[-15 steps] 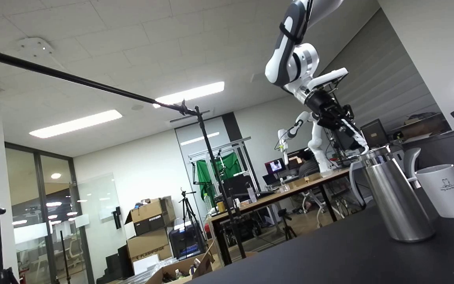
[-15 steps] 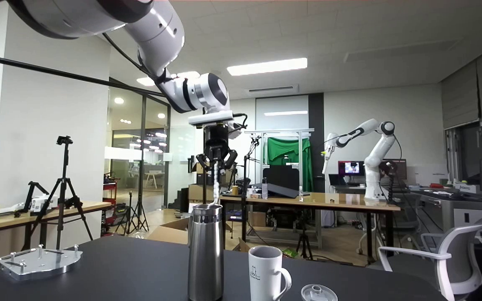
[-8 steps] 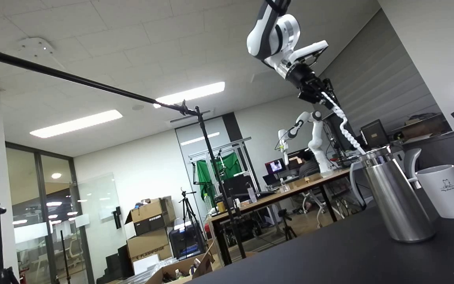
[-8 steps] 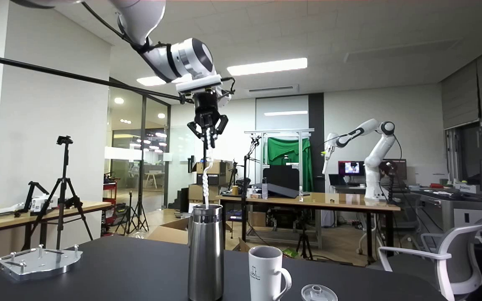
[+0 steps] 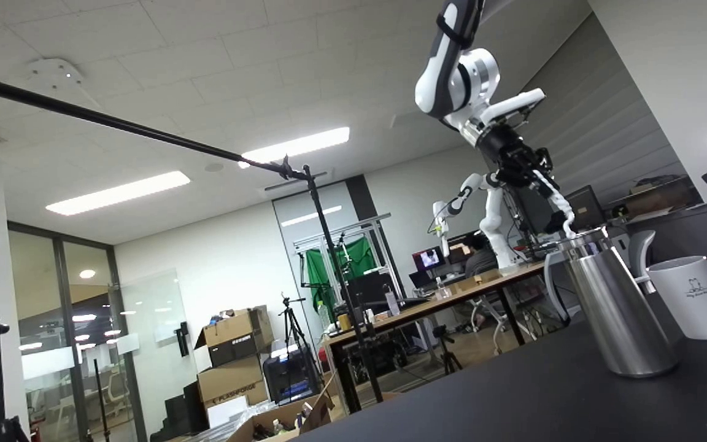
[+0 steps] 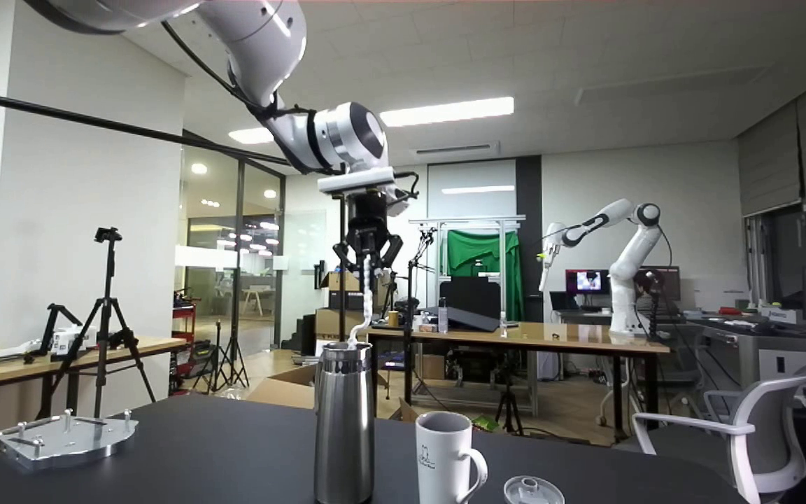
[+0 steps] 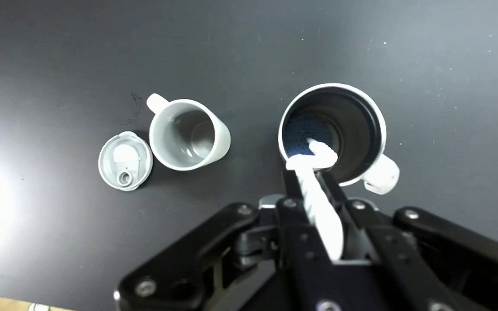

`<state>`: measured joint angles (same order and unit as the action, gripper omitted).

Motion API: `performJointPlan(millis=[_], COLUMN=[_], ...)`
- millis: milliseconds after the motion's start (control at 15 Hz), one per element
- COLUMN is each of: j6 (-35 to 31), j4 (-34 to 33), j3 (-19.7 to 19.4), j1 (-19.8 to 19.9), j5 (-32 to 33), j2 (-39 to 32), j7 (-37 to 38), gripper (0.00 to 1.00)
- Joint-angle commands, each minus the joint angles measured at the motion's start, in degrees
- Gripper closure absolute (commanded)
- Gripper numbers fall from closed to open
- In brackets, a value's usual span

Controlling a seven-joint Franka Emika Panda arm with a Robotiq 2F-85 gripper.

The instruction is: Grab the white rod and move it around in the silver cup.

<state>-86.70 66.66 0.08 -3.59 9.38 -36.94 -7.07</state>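
The silver cup stands upright on the dark table in both exterior views (image 5: 620,313) (image 6: 345,434); the wrist view looks down into its open mouth (image 7: 359,129). My gripper (image 6: 368,266) is above the cup, also seen in an exterior view (image 5: 539,177) and the wrist view (image 7: 308,177). It is shut on the upper part of the white rod (image 7: 318,203). The rod shows twisted and bent in both exterior views (image 5: 559,201) (image 6: 366,301). Its lower end goes through the cup's mouth; the tip shows inside in the wrist view.
A white mug (image 6: 443,458) stands beside the cup, also in the wrist view (image 7: 221,144). A clear lid (image 7: 126,162) lies next to the mug. A metal plate with posts (image 6: 64,441) lies on the table. A black boom pole (image 5: 114,120) crosses the background.
Over the last second my gripper rose and moved left in both exterior views, then came back down and right. The rod moved with it, its lower end staying in the cup.
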Motion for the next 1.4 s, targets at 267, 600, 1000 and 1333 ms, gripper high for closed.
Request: performJointPlan(millis=[267, 600, 1000, 1333], j6=[-0.1, -0.1, -5.2, -7.5], j4=[0.3, 2.7, 7.0, 6.1], j3=[0.6, 0.8, 0.6, -0.1], j1=[-0.8, -3.7, -1.2, 0.2], j5=[0.7, 3.5, 1.9, 2.1], j2=[2.2, 9.2, 7.0, 0.4], j7=[0.2, 0.2, 1.0, 1.7], gripper=[0.96, 0.96, 0.96, 0.96])
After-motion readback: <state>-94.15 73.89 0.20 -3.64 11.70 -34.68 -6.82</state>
